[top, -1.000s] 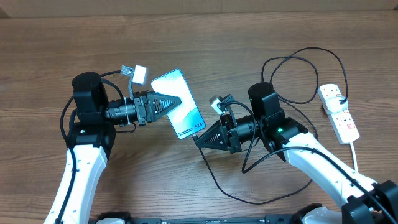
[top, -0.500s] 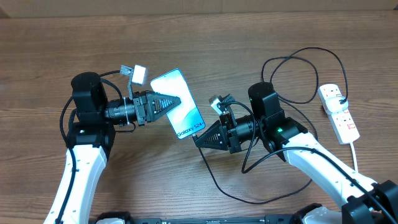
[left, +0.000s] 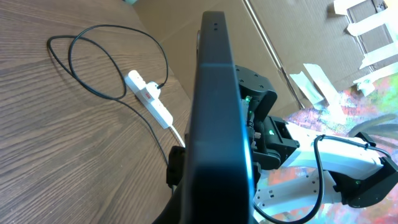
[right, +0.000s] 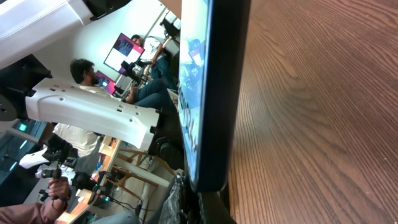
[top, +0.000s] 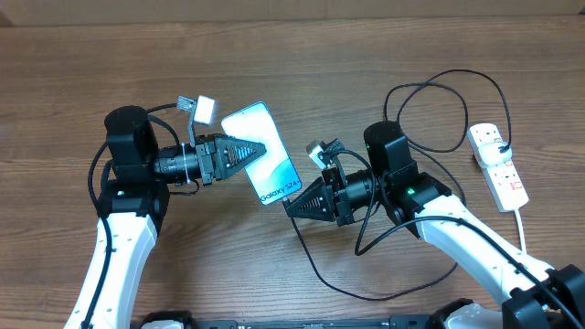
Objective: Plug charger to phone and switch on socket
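The phone [top: 265, 155], with its light blue screen up, is held above the table, and my left gripper [top: 262, 150] is shut on its left long side. In the left wrist view the phone [left: 214, 112] shows edge-on as a dark bar. My right gripper [top: 289, 206] is shut at the phone's "Galaxy S24+" end, where the black charger [top: 315, 270] cable leads in; the connector tip sticks out from the fingers. Seen from the right wrist, the phone [right: 211, 93] ends right at my right gripper [right: 208, 205]. The white socket [top: 498, 164] lies at the far right.
The charger cable [top: 448, 82] loops widely behind the right arm and in front of it. A thick white cord [top: 523, 219] runs from the socket toward the front edge. The left wrist view also shows the socket [left: 149, 96] and a cable loop [left: 93, 62].
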